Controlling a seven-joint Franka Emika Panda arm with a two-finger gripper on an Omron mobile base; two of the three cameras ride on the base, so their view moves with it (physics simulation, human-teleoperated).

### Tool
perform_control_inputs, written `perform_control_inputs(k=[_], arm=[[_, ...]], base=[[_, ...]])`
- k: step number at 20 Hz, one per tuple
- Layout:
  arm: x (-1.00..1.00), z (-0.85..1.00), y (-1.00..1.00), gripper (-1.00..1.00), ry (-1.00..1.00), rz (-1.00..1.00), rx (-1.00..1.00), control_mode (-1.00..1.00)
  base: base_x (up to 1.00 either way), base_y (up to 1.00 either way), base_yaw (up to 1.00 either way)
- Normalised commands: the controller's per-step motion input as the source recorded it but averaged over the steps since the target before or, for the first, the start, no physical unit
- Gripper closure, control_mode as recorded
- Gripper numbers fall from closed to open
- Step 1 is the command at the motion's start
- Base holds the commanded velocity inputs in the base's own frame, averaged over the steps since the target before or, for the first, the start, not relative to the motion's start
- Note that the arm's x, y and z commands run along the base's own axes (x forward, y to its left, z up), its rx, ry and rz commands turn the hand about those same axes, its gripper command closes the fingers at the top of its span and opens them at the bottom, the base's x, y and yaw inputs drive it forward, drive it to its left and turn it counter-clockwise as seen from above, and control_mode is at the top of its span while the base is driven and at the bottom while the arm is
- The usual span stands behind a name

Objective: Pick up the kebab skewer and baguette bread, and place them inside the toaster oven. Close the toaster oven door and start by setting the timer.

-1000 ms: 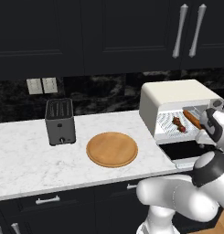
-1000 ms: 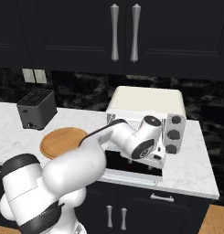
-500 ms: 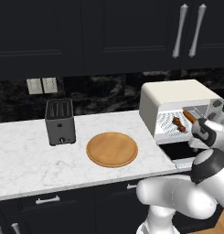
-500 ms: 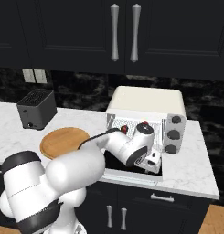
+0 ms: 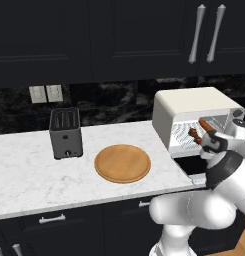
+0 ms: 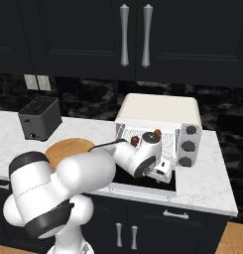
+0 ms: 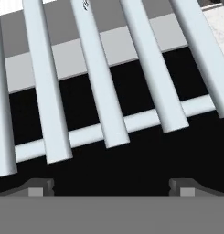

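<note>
The cream-white toaster oven (image 5: pixel 194 102) stands at the counter's right end. Its door (image 6: pixel 143 189) is folded down flat in front. On the wire rack (image 7: pixel 99 91) inside lie the kebab skewer (image 5: pixel 193 133) with dark red chunks and the orange-brown baguette bread (image 5: pixel 206 124) to its right. From the other side the skewer (image 6: pixel 134 141) and baguette (image 6: pixel 156 133) show behind my wrist. My gripper (image 6: pixel 163 169) hangs just outside the oven mouth, above the lowered door. In the hand view the gripper (image 7: pixel 111 187) is open and empty, with the rack bars close ahead.
A round wooden board (image 5: pixel 122 163) lies mid-counter, and a black slot toaster (image 5: pixel 65 132) stands to its left. The oven's knobs (image 6: pixel 188 146) sit on its right face. Dark cabinets hang above. The marble counter's front edge (image 5: pixel 94 200) runs below the board.
My hand has shifted left at the oven mouth and dropped lower, its jaws staying open. Skewer and baguette stay on the rack.
</note>
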Motion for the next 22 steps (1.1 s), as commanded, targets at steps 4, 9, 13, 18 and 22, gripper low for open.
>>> perform_control_inputs(k=[4,9,13,18,22], arm=[[0.13,0.00,0.00,-1.00,0.00,-0.02,0.00,-1.00],[0.14,0.00,0.00,-1.00,0.00,-0.01,0.00,-1.00],[0.01,0.00,0.00,-1.00,0.00,-0.04,0.00,-1.00],[0.32,0.03,0.00,-1.00,-0.01,-0.11,0.00,-1.00],[0.53,0.01,0.05,-1.00,-0.06,-0.14,0.00,-1.00]], base=[[0.00,0.00,0.00],[0.00,0.00,0.00],[0.00,0.00,0.00],[0.00,0.00,0.00],[0.00,0.00,0.00]])
